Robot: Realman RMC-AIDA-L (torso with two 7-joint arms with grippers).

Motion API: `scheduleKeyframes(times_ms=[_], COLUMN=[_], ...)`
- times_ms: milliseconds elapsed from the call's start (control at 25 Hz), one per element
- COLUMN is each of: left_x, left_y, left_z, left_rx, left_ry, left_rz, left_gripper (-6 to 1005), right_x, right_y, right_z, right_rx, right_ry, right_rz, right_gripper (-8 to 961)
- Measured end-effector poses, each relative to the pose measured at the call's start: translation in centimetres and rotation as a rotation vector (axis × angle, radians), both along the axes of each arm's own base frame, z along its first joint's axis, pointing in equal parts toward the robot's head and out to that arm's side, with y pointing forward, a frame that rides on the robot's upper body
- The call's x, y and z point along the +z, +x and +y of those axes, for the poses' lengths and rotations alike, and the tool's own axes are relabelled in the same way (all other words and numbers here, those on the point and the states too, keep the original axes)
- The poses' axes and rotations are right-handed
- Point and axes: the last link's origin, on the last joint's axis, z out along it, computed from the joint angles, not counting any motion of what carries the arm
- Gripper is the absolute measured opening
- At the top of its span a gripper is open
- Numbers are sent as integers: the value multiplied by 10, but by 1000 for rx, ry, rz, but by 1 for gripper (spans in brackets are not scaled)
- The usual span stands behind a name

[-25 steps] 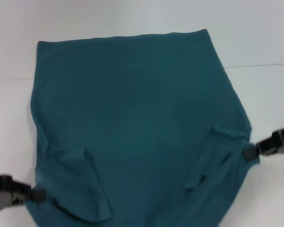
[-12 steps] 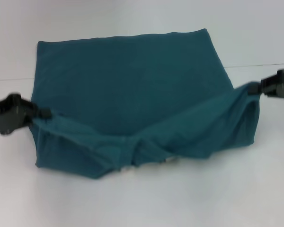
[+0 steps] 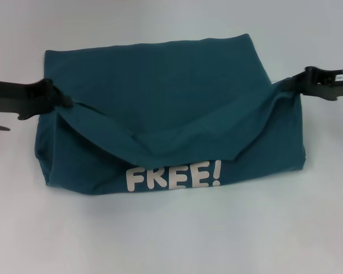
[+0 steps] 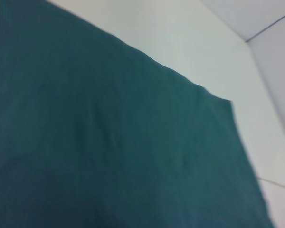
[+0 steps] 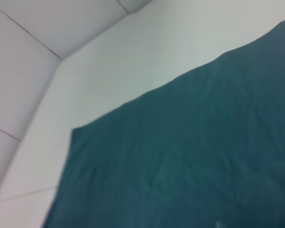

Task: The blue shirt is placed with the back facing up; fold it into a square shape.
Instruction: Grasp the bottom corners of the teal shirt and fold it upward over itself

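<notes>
Fabric is filling about a third of my head view: the blue shirt (image 3: 160, 85) is lying on the white surface (image 3: 171, 234), with its near part lifted and doubled back over the rest. On that turned-over part I am reading white "FREE!" lettering (image 3: 172, 176), sitting just above the fold line nearest me. The raised edge is sagging in the middle, between its two held corners.

I am seeing the left gripper (image 3: 62, 100) at the shirt's left edge, with its jaws pinched closed on the lifted corner of the cloth. The right gripper (image 3: 300, 83) is doing the same at the shirt's right edge, jaws clamped on the opposite corner. Both corners are hanging above the lower layer, roughly over the middle of the shirt's length.

The far hem of the shirt is lying flat and straight on the surface, beyond both grippers.

Through the left wrist camera I am getting only the plain shirt (image 4: 109, 142) spread over the surface (image 4: 180, 38); the right wrist camera is giving me the same, shirt (image 5: 190, 156) and surface (image 5: 133, 57).
</notes>
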Motion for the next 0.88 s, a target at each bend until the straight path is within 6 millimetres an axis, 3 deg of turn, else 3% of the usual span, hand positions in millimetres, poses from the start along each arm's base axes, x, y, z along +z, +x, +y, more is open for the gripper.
scheduleKeyframes(times_ms=[240, 600, 880], left_x=[-16, -18, -6], left_y=[-2, -2, 10], left_z=[10, 11, 21], left_rx=[-26, -65, -89], left_ry=[45, 49, 78], left_rz=[128, 173, 195], left_gripper=[17, 16, 27], right_x=[-17, -40, -32], right_y=[-5, -21, -45], right_z=[15, 28, 51], right_rx=[41, 133, 180], right_ry=[26, -14, 20], right_rz=[-119, -317, -454], right_gripper=[61, 63, 64])
